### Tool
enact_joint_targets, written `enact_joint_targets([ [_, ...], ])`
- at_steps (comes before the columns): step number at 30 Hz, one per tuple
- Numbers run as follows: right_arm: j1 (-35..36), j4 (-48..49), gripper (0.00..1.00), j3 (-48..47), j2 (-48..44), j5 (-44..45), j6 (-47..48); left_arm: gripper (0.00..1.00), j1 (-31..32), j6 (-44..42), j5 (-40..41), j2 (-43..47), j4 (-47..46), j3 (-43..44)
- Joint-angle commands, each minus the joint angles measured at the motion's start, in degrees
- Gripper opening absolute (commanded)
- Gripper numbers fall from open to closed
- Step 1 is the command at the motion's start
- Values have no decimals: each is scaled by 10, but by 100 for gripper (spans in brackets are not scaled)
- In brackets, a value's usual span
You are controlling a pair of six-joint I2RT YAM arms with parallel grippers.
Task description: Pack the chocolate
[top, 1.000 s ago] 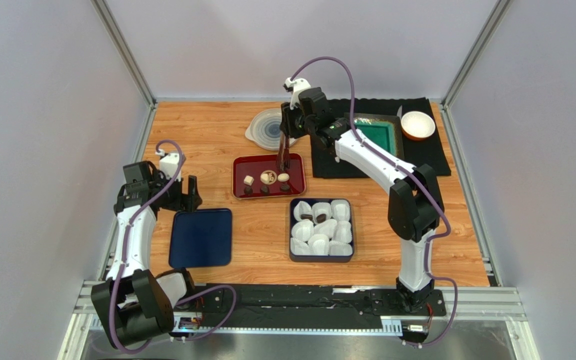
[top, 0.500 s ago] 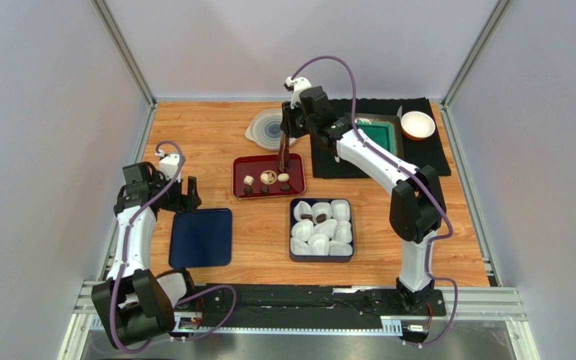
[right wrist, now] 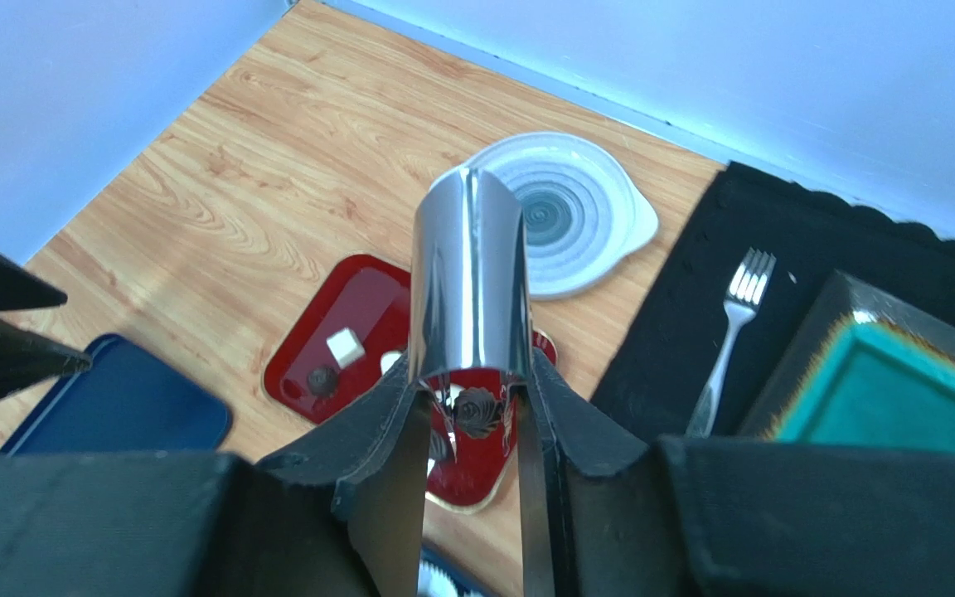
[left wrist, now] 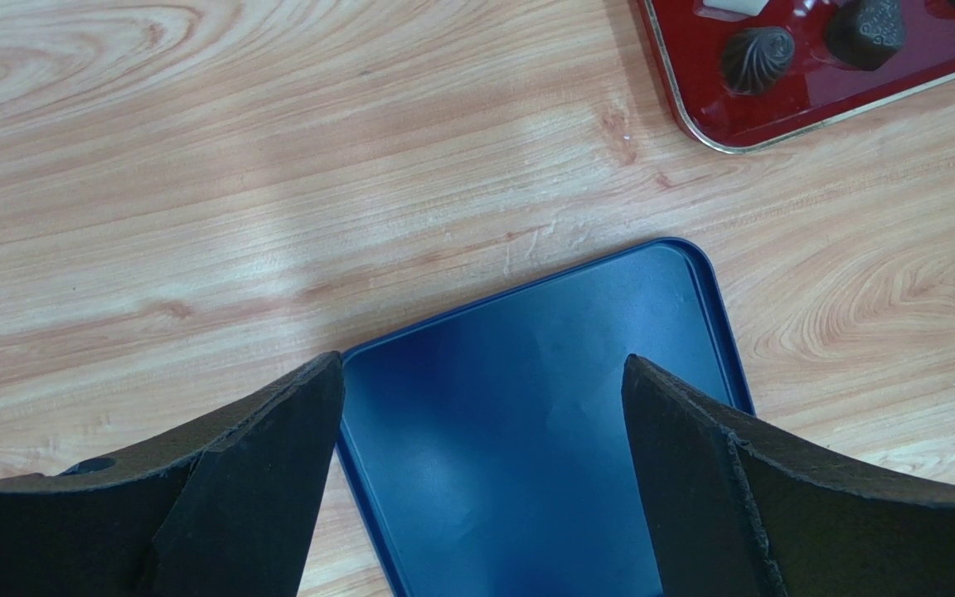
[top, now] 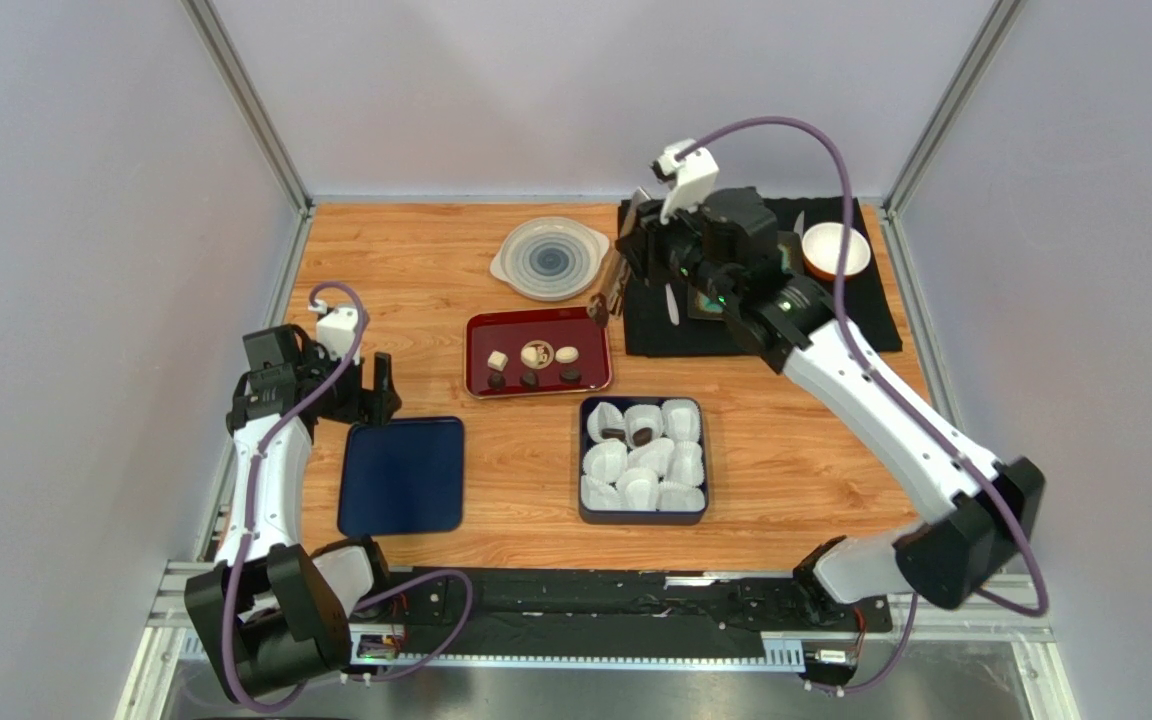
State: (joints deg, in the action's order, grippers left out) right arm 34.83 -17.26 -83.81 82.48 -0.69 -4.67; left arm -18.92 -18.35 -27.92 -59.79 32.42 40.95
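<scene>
- The left arm [top: 259, 480] and right arm [top: 868, 398] are built alike — white link shells between black joint housings.
- A purple cable [top: 770, 123] runs along each arm from base to wrist.
- A small white camera block [top: 683, 168] is mounted at each wrist.
- The left gripper [left wrist: 483, 491] has broad, matte black, wedge-shaped fingers [left wrist: 258, 485] with rough edges.
- The right gripper [right wrist: 468, 435] is black too, with similar fingers.
- The bases are black — bolted to a black rail [top: 612, 600].

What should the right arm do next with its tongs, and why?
Probably carry the tongs toward the box: the right gripper grips them, a dark chocolate seems pinched between them, and most paper cups look empty.
</scene>
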Motion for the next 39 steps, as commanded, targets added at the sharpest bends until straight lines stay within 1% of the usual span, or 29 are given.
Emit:
enact_joint_targets([
  [1, 7, -18, 11, 78, -91, 37, 10, 91, -8, -9, -6, 16, 6, 7],
  [2, 9, -30, 11, 90, -126, 39, 8, 91, -7, -10, -8, 17, 7, 9],
  [4, 9, -51, 11, 124, -158, 48, 5, 91, -8, -8, -8, 18, 11, 11],
  [9, 11, -98, 12, 171, -250, 61, -8, 91, -8, -5, -12, 17, 16, 16],
  [16, 10, -146, 13, 221, -313, 82, -27, 91, -8, 0, -19, 20, 22, 22],
  [23, 11, -157, 14, 240, -327, 85, -36, 91, -8, 0, -18, 20, 24, 24],
  [39, 10, -119, 26, 257, -295, 107, -25, 91, -7, -5, -19, 18, 23, 24],
])
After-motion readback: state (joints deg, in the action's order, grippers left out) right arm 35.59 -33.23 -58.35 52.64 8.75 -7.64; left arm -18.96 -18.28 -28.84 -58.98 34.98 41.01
